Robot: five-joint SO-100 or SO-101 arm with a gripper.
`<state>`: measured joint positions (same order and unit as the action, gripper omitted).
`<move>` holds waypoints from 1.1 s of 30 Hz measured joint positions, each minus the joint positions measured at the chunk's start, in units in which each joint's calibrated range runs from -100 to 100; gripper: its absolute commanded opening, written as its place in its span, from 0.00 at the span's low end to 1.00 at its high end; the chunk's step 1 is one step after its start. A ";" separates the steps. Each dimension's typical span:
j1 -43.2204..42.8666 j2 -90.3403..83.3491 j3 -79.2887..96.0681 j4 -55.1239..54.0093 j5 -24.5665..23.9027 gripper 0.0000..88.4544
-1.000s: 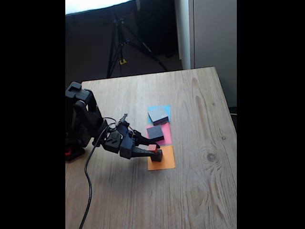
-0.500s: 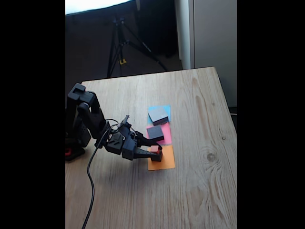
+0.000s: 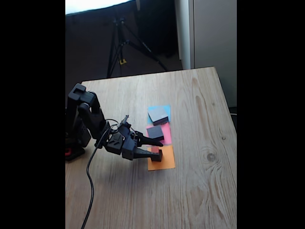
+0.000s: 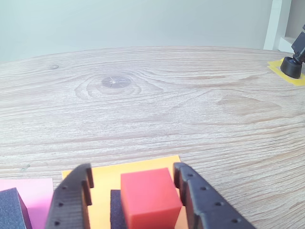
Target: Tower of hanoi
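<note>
The gripper (image 4: 132, 191) is seen spread around the tiny red cube (image 4: 150, 198), with slight gaps at both fingers. The cube is set on the small black cube (image 3: 157, 155), over the orange paper square (image 3: 164, 163). The black slab (image 3: 155, 131) is seen on pink paper (image 3: 166, 134), the grey slab (image 3: 157, 115) on blue (image 3: 164, 108).

No readable text or labels, though the fixed view is blurry.

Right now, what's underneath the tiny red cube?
The tiny red cube sits on the small black cube, which rests on the orange paper square. The fingers hide most of that black cube.
</note>
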<state>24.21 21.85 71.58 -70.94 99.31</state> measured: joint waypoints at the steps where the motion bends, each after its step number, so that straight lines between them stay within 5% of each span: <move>1: 0.00 0.00 0.00 -0.16 0.00 0.28; 11: 0.00 -7.18 2.35 4.00 0.00 0.33; 15: -0.83 -17.53 2.43 14.57 0.00 0.23; 21: -2.48 -34.12 0.70 36.91 0.00 0.01; 33: -7.74 -59.17 -15.12 97.36 0.00 0.01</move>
<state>16.47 -37.32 56.45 26.42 99.31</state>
